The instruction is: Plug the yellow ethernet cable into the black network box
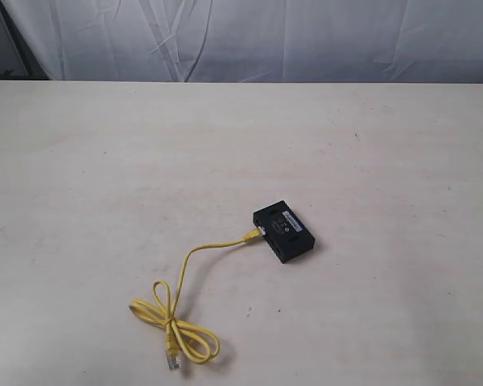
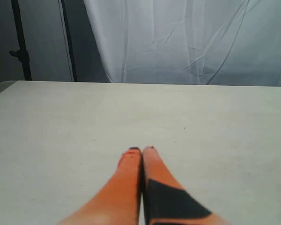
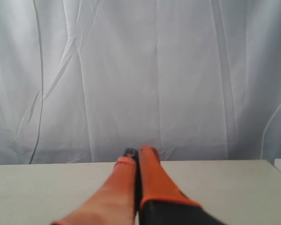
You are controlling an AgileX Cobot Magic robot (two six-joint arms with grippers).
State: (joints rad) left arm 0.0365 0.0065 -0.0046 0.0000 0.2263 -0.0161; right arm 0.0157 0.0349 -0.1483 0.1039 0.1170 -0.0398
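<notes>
The black network box lies flat on the pale table, right of centre in the exterior view, a white label on its top. One plug of the yellow ethernet cable sits at the box's left side. The cord curves down-left into loose loops, and its free clear plug rests near the front edge. Neither arm shows in the exterior view. My left gripper is shut, orange fingers pressed together over bare table. My right gripper is shut too, pointing toward the white curtain. Neither wrist view shows the box or cable.
A white curtain hangs behind the table's far edge. A dark stand rises at the back left in the left wrist view. The table is pale and plain around the box and cable.
</notes>
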